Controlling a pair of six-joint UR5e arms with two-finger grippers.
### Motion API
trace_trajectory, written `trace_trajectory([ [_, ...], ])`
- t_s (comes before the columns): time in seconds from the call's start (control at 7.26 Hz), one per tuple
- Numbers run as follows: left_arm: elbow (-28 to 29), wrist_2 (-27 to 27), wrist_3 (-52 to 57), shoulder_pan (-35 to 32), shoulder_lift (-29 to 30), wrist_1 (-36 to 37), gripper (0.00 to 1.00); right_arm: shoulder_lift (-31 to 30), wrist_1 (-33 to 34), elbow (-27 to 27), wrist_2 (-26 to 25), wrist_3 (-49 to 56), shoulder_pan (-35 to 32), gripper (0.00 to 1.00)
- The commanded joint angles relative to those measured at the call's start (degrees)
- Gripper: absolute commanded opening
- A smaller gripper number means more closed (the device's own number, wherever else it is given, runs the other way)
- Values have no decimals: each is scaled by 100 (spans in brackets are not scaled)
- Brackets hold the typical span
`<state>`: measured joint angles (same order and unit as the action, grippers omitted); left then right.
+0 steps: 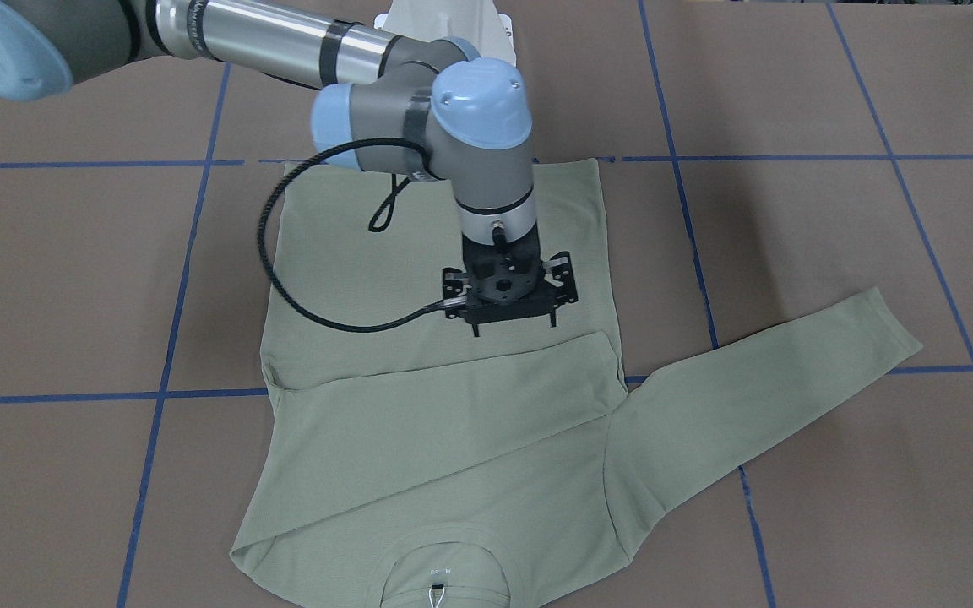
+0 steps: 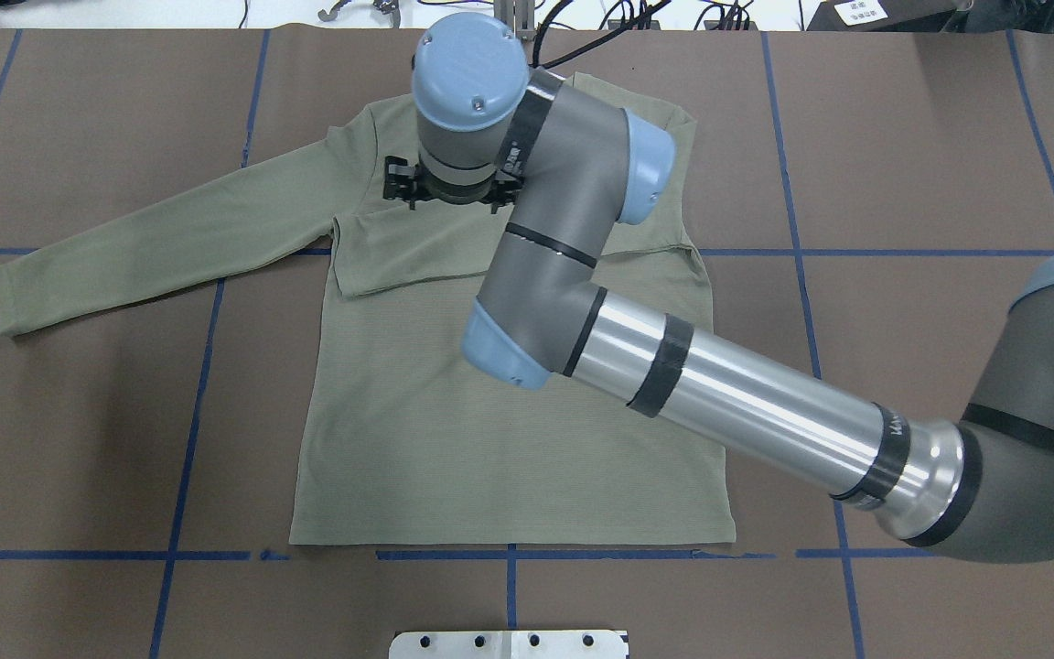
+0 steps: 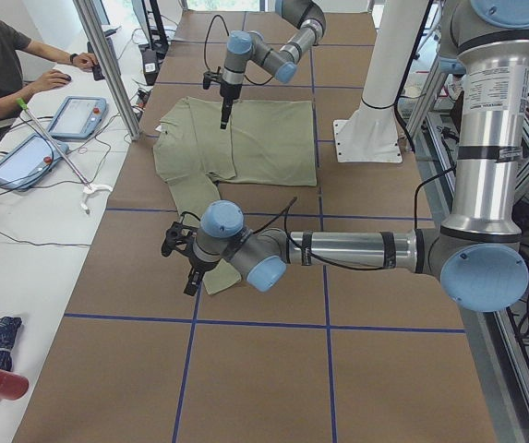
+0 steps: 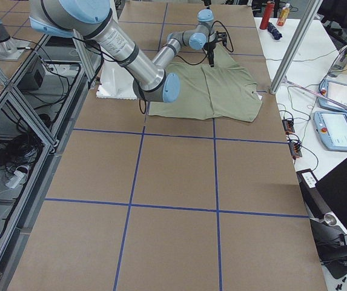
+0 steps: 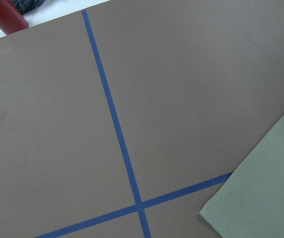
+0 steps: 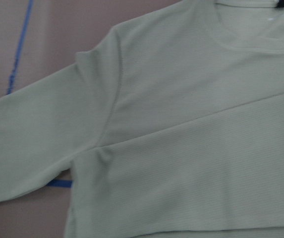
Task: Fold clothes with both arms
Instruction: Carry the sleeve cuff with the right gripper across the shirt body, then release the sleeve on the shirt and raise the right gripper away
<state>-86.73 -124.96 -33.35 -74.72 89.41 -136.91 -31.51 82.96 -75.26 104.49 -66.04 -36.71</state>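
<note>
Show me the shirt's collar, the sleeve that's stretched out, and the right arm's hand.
collar point(image 1: 453, 539), front-facing view, on the ribbed band.
stretched-out sleeve point(image 1: 790, 380), front-facing view, on mid-sleeve.
right hand point(image 1: 513, 328), front-facing view, midway between its fingertips.

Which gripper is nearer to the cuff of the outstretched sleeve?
Left. The left gripper hangs close beside the cuff, over the table. The right gripper is far from it, above the shirt, near the folded sleeve.

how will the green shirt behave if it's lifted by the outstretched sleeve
Probably floppy: the shirt lies flat with one sleeve folded softly across its body. Lifted by the outstretched sleeve, the rest would likely sag and drag. The thin knit looks light.
</note>
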Motion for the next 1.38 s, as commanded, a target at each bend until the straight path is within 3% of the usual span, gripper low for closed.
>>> trace_trajectory([
  [0.0,-37,1108,-2317,1086,-186,-679,100,-705,834,-646,499,1157,-685,100],
  [0.28,-37,1667,-2983,1573,-213,-688,100,-1582,845,-1154,1421,2073,-1371,100],
  [0.69,261,2107,-2993,1873,-257,-688,100,-2639,740,-1711,2002,3156,-1927,100],
  [1.24,455,2108,-2985,2066,-231,-715,100,-2668,713,-1720,2111,3212,-1945,100],
])
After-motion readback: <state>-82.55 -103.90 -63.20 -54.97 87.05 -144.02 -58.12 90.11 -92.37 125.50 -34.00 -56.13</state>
